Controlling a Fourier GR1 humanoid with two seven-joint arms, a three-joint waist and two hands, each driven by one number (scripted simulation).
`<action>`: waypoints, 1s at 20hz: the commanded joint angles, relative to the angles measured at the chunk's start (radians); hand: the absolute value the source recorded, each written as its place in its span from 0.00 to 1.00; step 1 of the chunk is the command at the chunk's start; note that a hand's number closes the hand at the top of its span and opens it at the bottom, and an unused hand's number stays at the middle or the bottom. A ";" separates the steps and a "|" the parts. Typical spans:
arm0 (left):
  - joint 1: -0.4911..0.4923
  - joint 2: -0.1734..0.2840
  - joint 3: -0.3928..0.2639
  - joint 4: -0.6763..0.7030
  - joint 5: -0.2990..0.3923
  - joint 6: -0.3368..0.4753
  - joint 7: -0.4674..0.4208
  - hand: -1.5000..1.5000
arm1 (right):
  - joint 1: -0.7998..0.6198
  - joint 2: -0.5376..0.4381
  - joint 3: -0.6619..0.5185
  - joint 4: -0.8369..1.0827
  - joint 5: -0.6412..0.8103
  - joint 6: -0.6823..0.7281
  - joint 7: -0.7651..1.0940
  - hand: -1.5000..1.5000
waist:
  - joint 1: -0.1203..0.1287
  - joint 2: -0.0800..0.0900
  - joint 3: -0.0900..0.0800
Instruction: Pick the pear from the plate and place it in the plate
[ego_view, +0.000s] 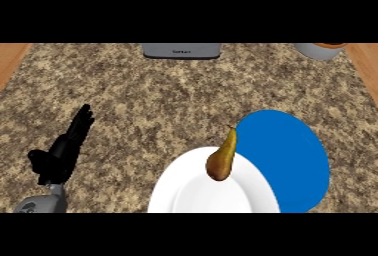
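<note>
You have two plates on the granite counter (170, 95). The white plate (192, 192) sits at the lower centre of the head view, cut off by the lower edge. The blue plate (295, 160) lies just to its right, and the white plate's right rim overlaps the blue plate's left side.

Locate the task's thing first: one pear (221, 159), brown-yellow, rests on the upper right part of the white plate. Its rounded body lies on the white surface. Its narrow stem end points up and slightly right, reaching past the white rim to the edge of the blue plate. The blue plate holds nothing else that you can see.

Only one hand shows. The left hand (65, 150) is at the left of the view, well apart from both plates, its grey forearm entering from the lower left corner. Its fingers are straight and pressed together, pointing up and slightly right; it holds nothing. The right hand does not show.

At the far edge you see one grey appliance (181, 50) at top centre and one pale cup-like vessel (320, 50) at top right, partly cut off. Its contents cannot be told.
</note>
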 joint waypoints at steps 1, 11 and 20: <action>-0.001 -0.009 0.003 0.017 -0.002 0.006 -0.011 0.50 | -0.079 0.014 0.178 -0.091 0.285 -0.028 0.133 1.00 | 0.004 -0.001 -0.002; -0.033 0.026 0.029 -0.002 0.025 -0.025 0.051 0.50 | -0.392 0.395 0.553 0.285 0.510 -0.163 0.391 1.00 | 0.000 -0.003 0.002; 0.028 -0.019 0.010 -0.030 -0.014 0.006 0.015 0.50 | -0.508 0.573 0.593 0.473 0.595 -0.167 0.601 0.00 | -0.014 -0.004 0.003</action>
